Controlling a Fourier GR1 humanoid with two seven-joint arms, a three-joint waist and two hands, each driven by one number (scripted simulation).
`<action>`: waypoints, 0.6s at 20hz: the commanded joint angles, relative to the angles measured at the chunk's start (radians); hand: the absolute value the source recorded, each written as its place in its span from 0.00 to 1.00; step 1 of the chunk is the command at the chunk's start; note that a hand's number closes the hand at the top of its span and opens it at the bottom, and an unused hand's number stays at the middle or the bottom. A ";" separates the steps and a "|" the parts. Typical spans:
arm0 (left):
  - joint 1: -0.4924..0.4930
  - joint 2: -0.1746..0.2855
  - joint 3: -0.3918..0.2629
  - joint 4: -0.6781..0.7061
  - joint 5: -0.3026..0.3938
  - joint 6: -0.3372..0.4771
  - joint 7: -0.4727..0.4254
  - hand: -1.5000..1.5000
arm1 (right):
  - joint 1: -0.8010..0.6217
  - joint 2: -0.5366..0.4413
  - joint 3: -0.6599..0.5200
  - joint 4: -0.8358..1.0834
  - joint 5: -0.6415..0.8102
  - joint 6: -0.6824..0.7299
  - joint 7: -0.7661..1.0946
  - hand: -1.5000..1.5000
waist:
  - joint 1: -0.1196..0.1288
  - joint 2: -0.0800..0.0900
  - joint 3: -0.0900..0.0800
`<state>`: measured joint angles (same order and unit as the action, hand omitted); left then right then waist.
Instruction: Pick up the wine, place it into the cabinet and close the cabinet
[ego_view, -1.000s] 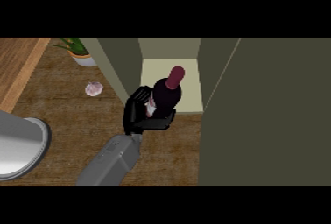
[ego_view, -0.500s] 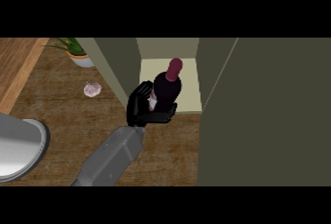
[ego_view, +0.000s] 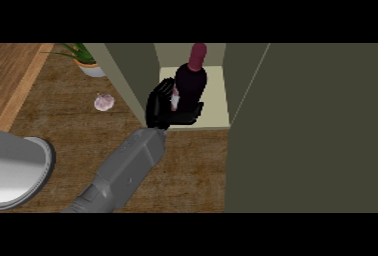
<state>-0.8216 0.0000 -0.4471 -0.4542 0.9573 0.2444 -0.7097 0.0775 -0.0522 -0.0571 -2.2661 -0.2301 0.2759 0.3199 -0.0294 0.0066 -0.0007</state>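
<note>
Head view, single arm in frame. My left hand (ego_view: 166, 107) is clamped on the wine bottle (ego_view: 190, 80): fingers (ego_view: 161, 95) wrap the body's left side and the thumb (ego_view: 190, 114) crosses its near side, low on the glass. My right hand does not show.

Position: the bottle stands just beyond my palm, inside the open cabinet (ego_view: 125, 75), over the pale cabinet floor (ego_view: 215, 102). The maroon capsule (ego_view: 198, 54) points up and away from my hand. I cannot tell whether the base touches the floor or hangs just above it.

Handling notes (judgement):
- Full glass bottle, so heavy for its width, rigid, and breakable if it tips.
- Smooth glass is likely slippery, and the label band gives better purchase than bare glass.
- Best hold is the wide lower body, where my hand sits now. The neck is too thin and too far above the weight.
- Tall and narrow, so it topples easily. The base should be flat on the floor before my fingers come apart.

Right of my hand, a broad olive panel (ego_view: 310, 130), probably the door, is not yet closed.
</note>
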 joint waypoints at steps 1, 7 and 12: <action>-0.052 0.000 -0.002 0.047 0.052 -0.008 -0.008 1.00 | 0.003 -0.009 -0.029 0.000 -0.034 0.010 -0.009 0.00 | -0.008 0.001 0.000; -0.086 0.000 -0.031 0.070 0.095 0.024 0.008 1.00 | 0.034 -0.018 -0.017 0.037 -0.026 0.061 -0.066 0.00 | -0.020 0.004 0.000; -0.151 0.000 0.012 0.210 0.067 0.006 0.034 1.00 | -0.046 0.006 0.012 0.103 0.044 0.018 -0.069 0.00 | -0.017 0.010 0.000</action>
<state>-0.9427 0.0002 -0.4418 -0.3100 1.0199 0.2542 -0.6900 0.0524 -0.0485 -0.0452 -2.2425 -0.2149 0.2764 0.3091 -0.0423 0.0111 -0.0009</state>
